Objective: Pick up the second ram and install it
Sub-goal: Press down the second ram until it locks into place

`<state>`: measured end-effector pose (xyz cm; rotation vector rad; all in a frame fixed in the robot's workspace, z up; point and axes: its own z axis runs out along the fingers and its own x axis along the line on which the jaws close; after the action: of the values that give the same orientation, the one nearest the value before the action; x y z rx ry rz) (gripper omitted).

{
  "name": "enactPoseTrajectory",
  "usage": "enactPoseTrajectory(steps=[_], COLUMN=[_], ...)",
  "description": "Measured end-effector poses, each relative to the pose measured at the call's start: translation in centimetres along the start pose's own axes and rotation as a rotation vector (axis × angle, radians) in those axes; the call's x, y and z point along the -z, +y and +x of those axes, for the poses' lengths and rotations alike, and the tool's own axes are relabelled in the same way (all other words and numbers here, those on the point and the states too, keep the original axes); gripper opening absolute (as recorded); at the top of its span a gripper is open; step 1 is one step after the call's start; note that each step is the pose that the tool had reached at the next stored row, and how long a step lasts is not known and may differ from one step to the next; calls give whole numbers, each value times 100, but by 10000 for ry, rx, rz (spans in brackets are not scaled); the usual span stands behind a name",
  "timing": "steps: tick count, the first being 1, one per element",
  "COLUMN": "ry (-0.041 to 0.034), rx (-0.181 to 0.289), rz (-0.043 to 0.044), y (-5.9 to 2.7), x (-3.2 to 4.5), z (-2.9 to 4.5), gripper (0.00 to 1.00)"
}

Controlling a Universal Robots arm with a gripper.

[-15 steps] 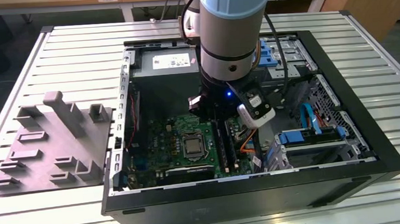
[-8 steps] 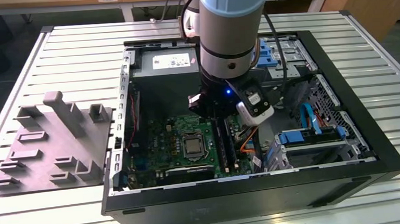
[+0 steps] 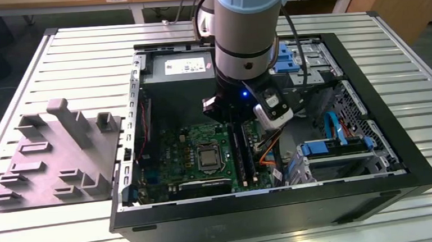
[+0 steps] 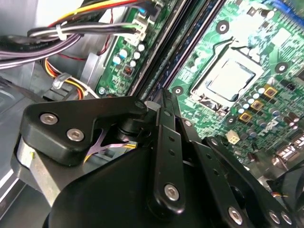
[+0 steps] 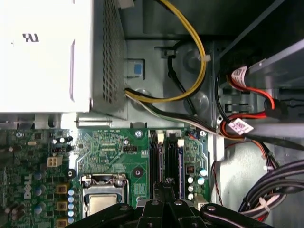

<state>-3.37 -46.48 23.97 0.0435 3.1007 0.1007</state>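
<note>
A slatted metal surface (image 3: 62, 57) is seen carrying an open computer case (image 3: 398, 160), with a grey moulded fixture block (image 3: 53, 159) lying on the surface well apart from the fingers, toward the exterior view's left. Inside the case a green motherboard (image 3: 173, 152) is mounted flat; its processor socket (image 3: 205, 158) is located near the fingers, toward the exterior view's left. A pale power supply box (image 5: 45, 52) is recorded in the first wrist view beyond the board, with yellow and black cables (image 5: 194, 61) looping past it. Blue drive brackets (image 3: 338, 147) are noted at the far side of the case, toward the exterior view's right.

The arm (image 3: 244, 29) is lowered into the case, and the fingers (image 5: 164, 192) are positioned directly over the memory sockets (image 5: 166, 156). The fingers are drawn close together over the socket rows. The second ram (image 3: 240, 147) is observed as a dark stick standing on edge in the sockets, directly below the fingers; whether it is gripped or merely touched cannot be told.
</note>
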Motion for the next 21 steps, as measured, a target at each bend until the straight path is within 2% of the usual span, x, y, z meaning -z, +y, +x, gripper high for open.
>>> enactPoseTrajectory(steps=[11,19,20,21], ry=[0,1,2,2], rx=[-1,-1,-3,-3], rz=[-28,-28,-86,-86], y=[106,118,233,234], x=[-16,-47,-68,-68], z=[3,5,9,9], gripper=[10,10,10,10])
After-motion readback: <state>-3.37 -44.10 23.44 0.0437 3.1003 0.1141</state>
